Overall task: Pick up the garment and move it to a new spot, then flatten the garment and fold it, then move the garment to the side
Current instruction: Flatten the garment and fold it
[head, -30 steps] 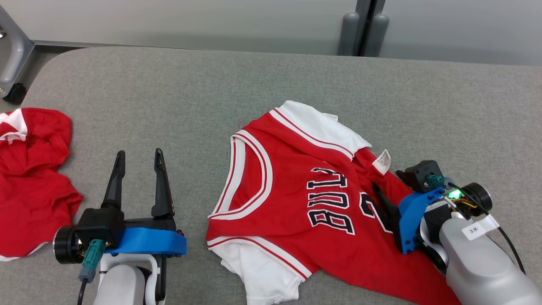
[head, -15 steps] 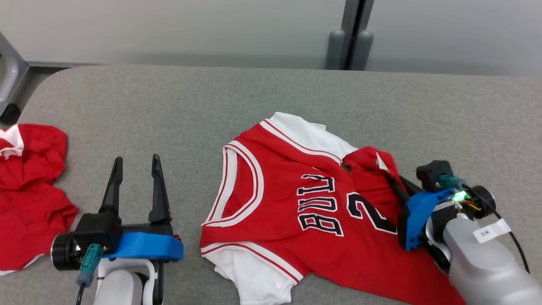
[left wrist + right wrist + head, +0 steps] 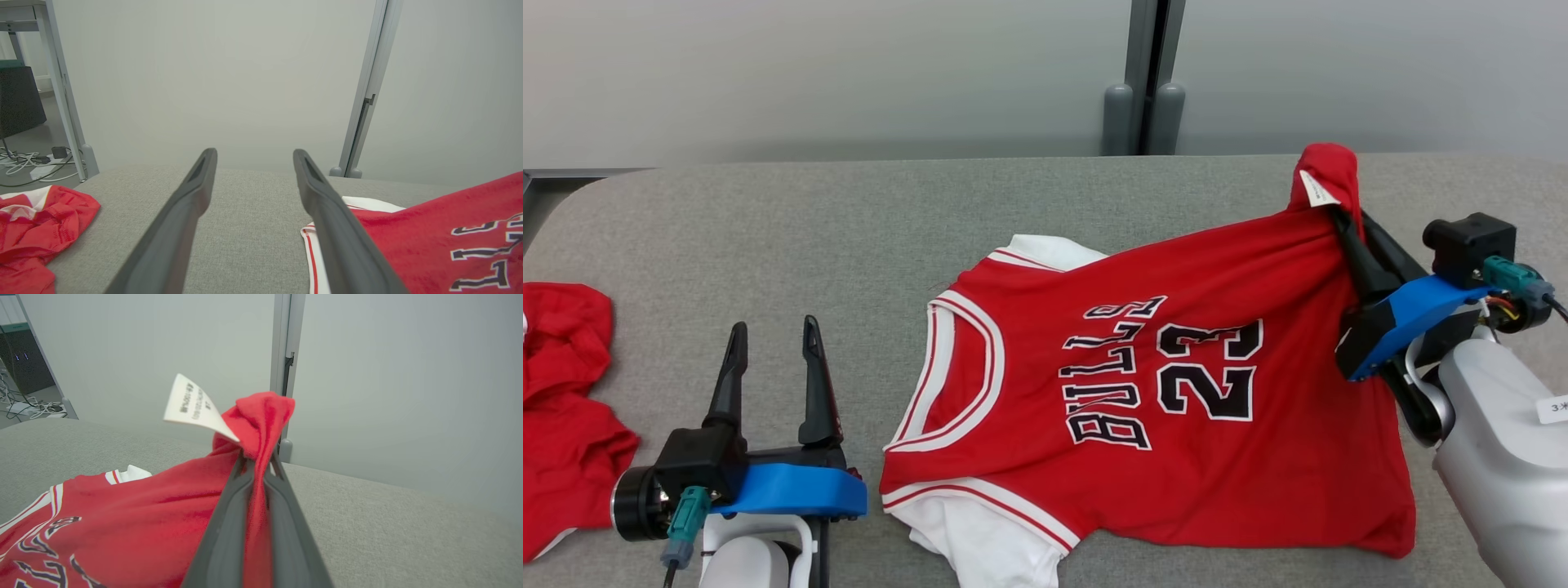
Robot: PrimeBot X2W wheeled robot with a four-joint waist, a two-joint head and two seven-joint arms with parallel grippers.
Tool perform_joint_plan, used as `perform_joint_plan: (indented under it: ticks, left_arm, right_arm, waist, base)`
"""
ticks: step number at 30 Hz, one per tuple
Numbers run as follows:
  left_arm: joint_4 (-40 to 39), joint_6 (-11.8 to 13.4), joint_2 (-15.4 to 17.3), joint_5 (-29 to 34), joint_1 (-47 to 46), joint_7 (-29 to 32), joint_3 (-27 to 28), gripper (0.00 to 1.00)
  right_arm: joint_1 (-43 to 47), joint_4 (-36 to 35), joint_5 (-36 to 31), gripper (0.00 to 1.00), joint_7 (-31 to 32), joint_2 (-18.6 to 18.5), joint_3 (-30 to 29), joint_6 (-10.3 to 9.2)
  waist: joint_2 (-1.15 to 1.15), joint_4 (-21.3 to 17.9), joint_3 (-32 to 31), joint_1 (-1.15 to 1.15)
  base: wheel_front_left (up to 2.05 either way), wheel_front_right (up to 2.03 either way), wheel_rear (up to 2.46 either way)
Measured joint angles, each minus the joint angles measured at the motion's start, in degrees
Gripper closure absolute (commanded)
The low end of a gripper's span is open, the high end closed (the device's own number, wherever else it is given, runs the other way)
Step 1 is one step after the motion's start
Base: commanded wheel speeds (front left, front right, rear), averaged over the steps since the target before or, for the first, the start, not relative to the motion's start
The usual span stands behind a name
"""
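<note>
Your right gripper (image 3: 1340, 216) is clenched on the jersey (image 3: 1176, 465) at its raised far-right corner; your left gripper (image 3: 774, 325) stands spread, empty.

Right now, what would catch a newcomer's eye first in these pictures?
The red BULLS 23 jersey lies mid-table, one corner pinched and held up by the right claw at the far right. The left claw stands open above the grey table at the near left, and a crumpled red garment lies at the left edge.
</note>
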Motion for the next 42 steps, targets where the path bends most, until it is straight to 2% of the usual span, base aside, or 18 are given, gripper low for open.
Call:
perform_joint_plan:
  ticks: [12, 24, 25, 26, 27, 31, 35, 38, 42]
  left_arm:
    - [-0.1, 0.1, 0.0, -0.3, -0.3, 0.0, -0.9, 0.0]
    - [-0.5, 0.5, 0.0, -1.1, -3.1, 0.0, -2.9, 0.0]
    - [-0.5, 0.5, 0.0, -1.1, -3.2, 0.0, -3.0, 0.0]
    - [-0.5, 0.5, 0.0, -1.1, -3.4, 0.0, -3.0, 0.0]
    - [-0.5, 0.5, 0.0, -1.1, -3.6, 0.0, -3.0, 0.0]
    - [-0.3, 0.5, 0.0, -1.0, -3.9, 0.0, -2.6, 0.0]
    - [0.0, 0.5, 0.0, -0.5, -3.9, 0.0, -2.1, 0.0]
    - [0.0, 0.5, 0.0, 0.0, -3.0, 0.0, -0.7, 0.0]
    - [-0.1, 0.2, 0.0, 1.0, -1.2, 0.0, 0.9, 0.0]
  right_arm:
    - [-2.1, -0.5, -5.7, 1.0, 1.1, 0.0, -4.7, 0.0]
    - [-11.3, 12.4, -11.6, 1.0, 2.8, 0.4, -5.8, -0.01]
    - [-11.8, 13.7, -11.8, 0.67, 2.8, 0.6, -5.8, -0.01]
    - [-12.3, 15.0, -12.0, 0.29, 2.8, 0.9, -5.5, -0.01]
    - [-12.5, 16.3, -12.3, 0.0, 2.8, 1.3, -5.2, -0.01]
    - [-12.8, 20.2, -11.7, 0.0, 2.1, 2.8, -4.9, 0.0]
    - [-11.9, 20.9, -10.3, 0.0, 0.5, 3.2, -4.6, -0.01]
    - [-8.6, 19.3, -9.2, 0.0, 0.1, 3.4, -4.6, 0.0]
    - [-3.8, 10.8, -7.9, 0.0, -0.1, 2.7, -6.8, -0.01]
  waist:
    - [0.0, 1.8, 0.8, 0.0]
    - [0.0, 5.0, 4.6, 0.0]
    - [0.0, 5.2, 5.0, 0.0]
    - [0.0, 5.4, 5.3, 0.0]
    - [0.0, 5.5, 5.6, 0.0]
    - [0.0, 5.3, 6.0, 0.01]
    - [0.0, 4.2, 5.3, 0.0]
    - [0.0, 3.0, 4.4, 0.0]
    - [0.0, 0.8, 2.9, 0.0]
  base:
    - [0.0, 0.0, 0.0]
    - [0.0, 0.0, 0.0]
    - [0.0, 0.0, 0.0]
    - [0.0, 0.0, 0.0]
    - [0.0, 0.0, 0.0]
    - [0.0, 0.0, 0.0]
    - [0.0, 0.0, 0.0]
    - [0.0, 0.0, 0.0]
    - [0.0, 0.0, 0.0]
